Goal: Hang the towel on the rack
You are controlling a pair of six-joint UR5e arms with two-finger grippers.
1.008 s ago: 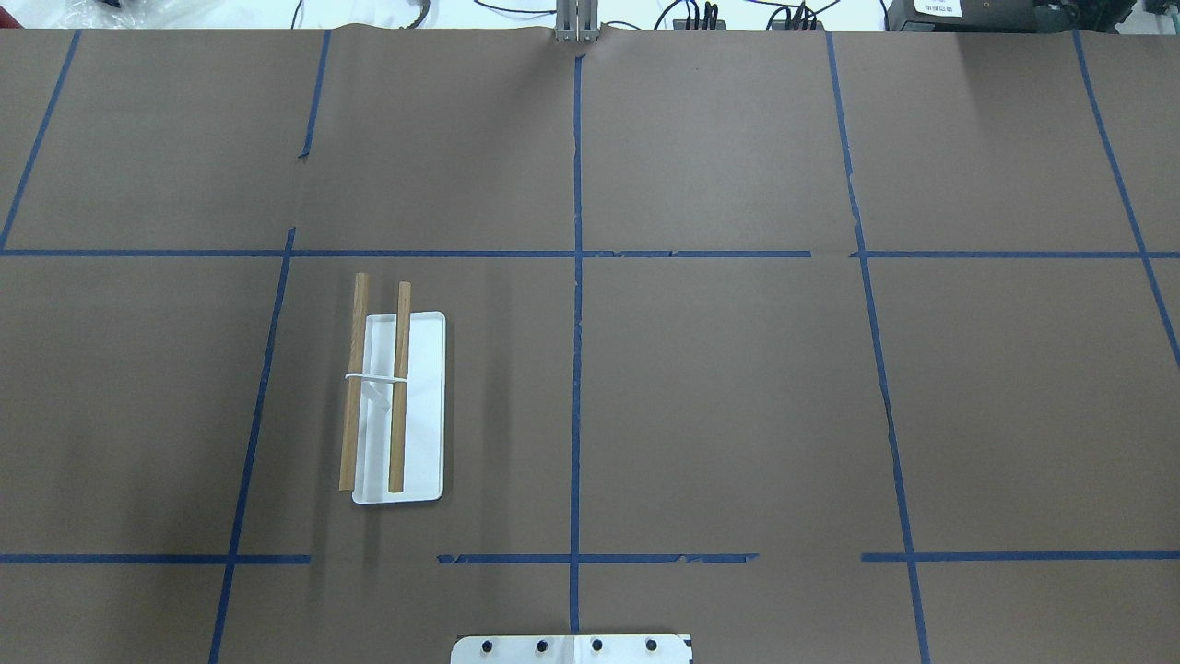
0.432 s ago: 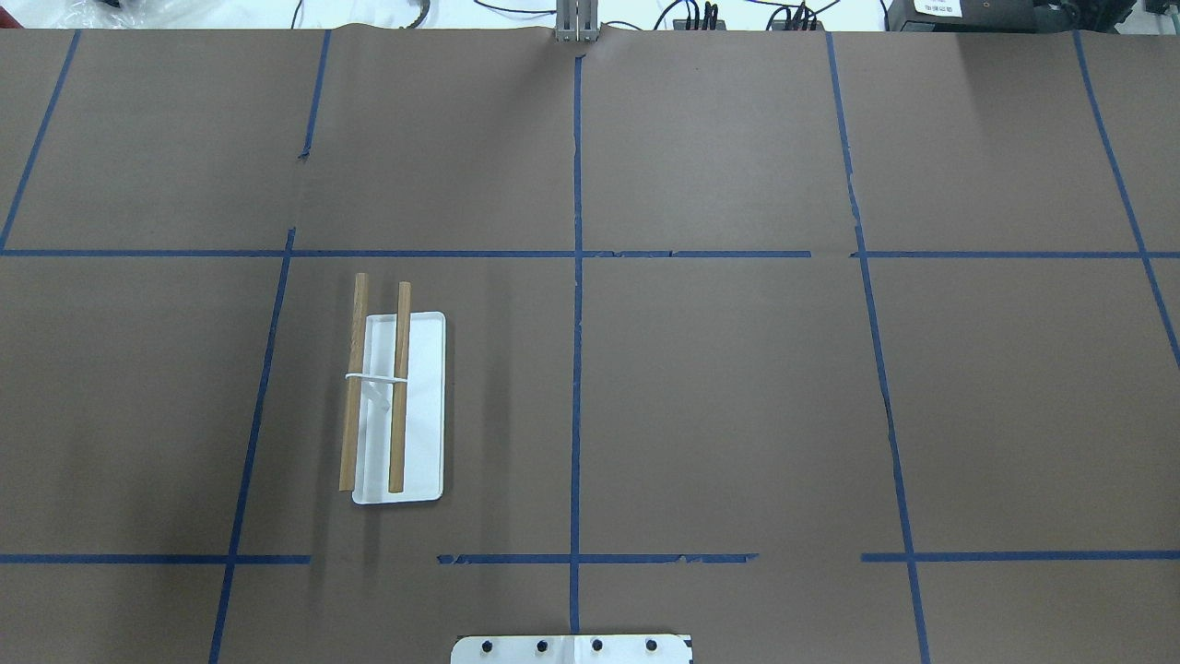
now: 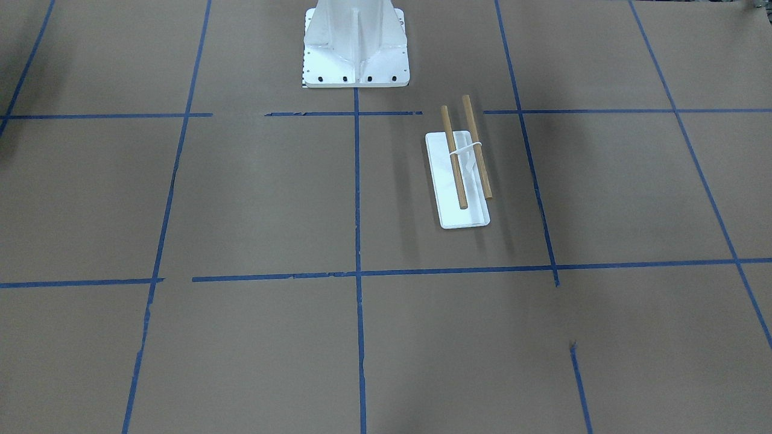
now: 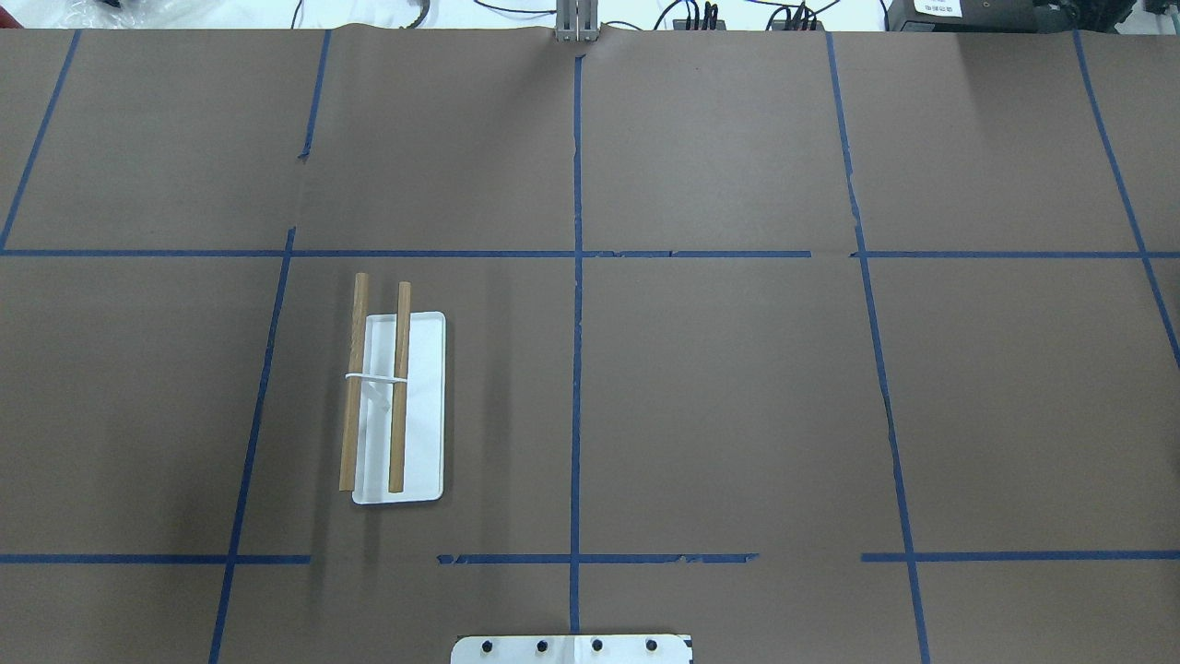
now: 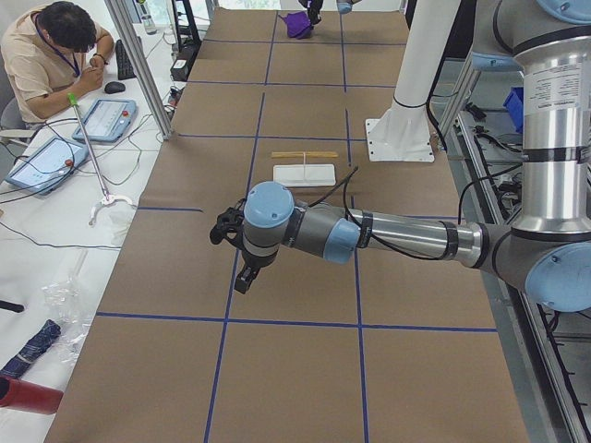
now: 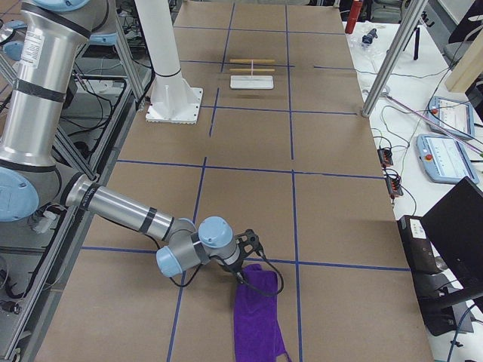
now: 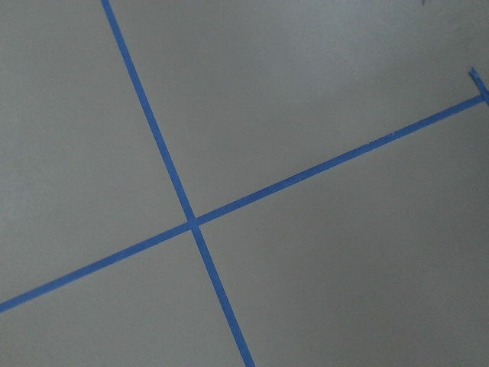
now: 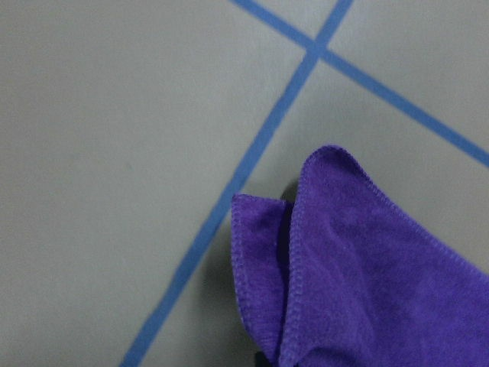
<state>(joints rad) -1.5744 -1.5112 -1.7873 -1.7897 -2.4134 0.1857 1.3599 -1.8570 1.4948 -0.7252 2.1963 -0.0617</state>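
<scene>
The rack [image 4: 396,406] stands on the robot's left half of the table, a white base with two wooden rods; it also shows in the front view [image 3: 461,175]. Neither gripper shows in these two views. The purple towel [image 6: 256,317] lies at the table's right end, also seen in the left side view [image 5: 297,23]. My right gripper [image 6: 243,275] is at its near end. In the right wrist view a pinched fold of the towel [image 8: 359,267] rises close to the camera and hides the fingers. My left gripper [image 5: 243,280] hovers over bare table; I cannot tell its state.
The white bolted pedestal [image 3: 356,48] stands at the robot's edge, near the rack. Blue tape lines [image 7: 191,222] grid the brown paper. A seated operator [image 5: 51,55], tablets and a metal post [image 5: 138,65] are along the far side.
</scene>
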